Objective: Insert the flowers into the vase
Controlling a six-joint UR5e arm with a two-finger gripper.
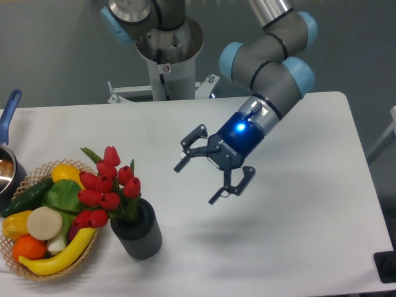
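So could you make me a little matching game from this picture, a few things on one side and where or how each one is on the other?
Things:
1. flowers
2. vase
3. gripper
4. banana

Places or states:
A. open, holding nothing, above the table
B. lying at the front of the wicker basket
C. stems down inside the dark pot, red buds leaning left
D. upright on the white table, right beside the basket

Pairs: 1-C, 2-D, 3-A, 4-B

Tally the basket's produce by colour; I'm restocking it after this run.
Yellow: 3, a banana, a pepper, a piece at the left rim.
Green: 2, a cucumber, a leafy vegetable.
White: 1.
Orange: 1.
Purple: 1.
Total: 8.
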